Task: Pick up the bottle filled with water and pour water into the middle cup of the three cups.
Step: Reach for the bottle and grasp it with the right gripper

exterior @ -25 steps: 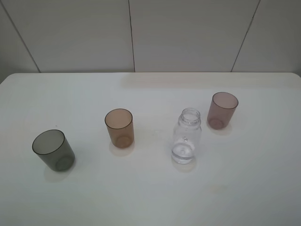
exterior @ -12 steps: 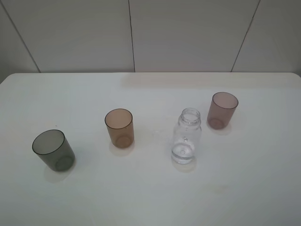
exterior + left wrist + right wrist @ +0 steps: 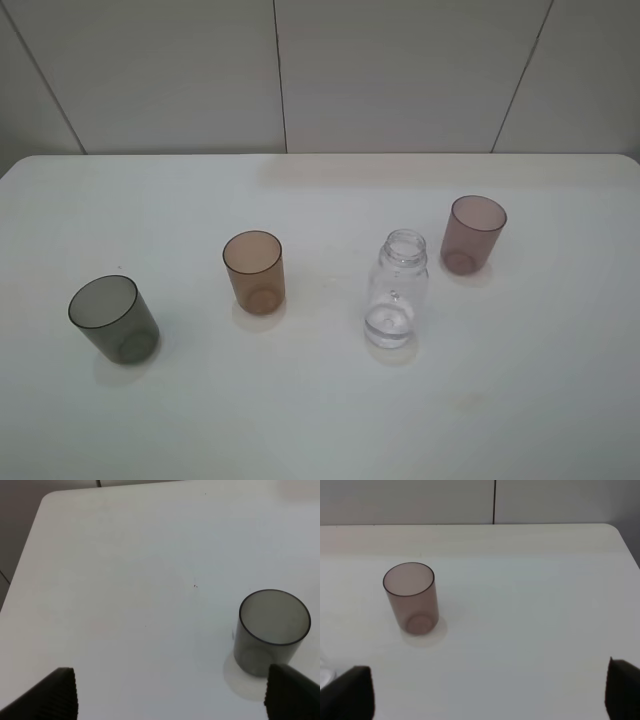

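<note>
The clear bottle [image 3: 397,290] stands upright and uncapped on the white table [image 3: 320,420], with a little water at its bottom. The amber-brown middle cup [image 3: 254,272] stands to its left. The smoky grey cup [image 3: 113,320] is at the far left and the mauve-pink cup [image 3: 473,235] is at the right. Neither arm shows in the exterior view. In the left wrist view my left gripper [image 3: 175,697] is open and empty, with the grey cup [image 3: 272,630] just ahead of one finger. In the right wrist view my right gripper [image 3: 487,692] is open and empty, and the pink cup [image 3: 412,600] stands ahead of it.
A tiled wall [image 3: 280,70] rises behind the table's far edge. The table's left corner and edge [image 3: 42,502] show in the left wrist view, and its right edge [image 3: 620,535] shows in the right wrist view.
</note>
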Controlling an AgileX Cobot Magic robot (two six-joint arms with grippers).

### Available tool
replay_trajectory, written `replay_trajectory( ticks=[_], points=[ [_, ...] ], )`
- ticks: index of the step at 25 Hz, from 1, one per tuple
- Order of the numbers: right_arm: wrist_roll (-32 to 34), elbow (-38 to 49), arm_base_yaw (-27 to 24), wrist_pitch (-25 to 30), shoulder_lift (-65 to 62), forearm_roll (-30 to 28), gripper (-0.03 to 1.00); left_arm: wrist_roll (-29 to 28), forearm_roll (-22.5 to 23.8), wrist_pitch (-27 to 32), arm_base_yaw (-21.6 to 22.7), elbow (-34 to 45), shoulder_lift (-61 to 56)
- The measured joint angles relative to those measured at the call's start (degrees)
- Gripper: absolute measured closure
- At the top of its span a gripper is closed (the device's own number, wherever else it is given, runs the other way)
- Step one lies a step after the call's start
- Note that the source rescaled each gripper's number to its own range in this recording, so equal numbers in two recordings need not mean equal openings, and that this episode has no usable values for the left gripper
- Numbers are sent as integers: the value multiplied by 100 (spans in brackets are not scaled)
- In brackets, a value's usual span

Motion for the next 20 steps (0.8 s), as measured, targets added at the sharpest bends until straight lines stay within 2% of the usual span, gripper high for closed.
replay_trajectory(
  ticks=[20],
  points=[
    [0,0,0,0,5,0,-3,0,0,0,0,0,0]
  ],
)
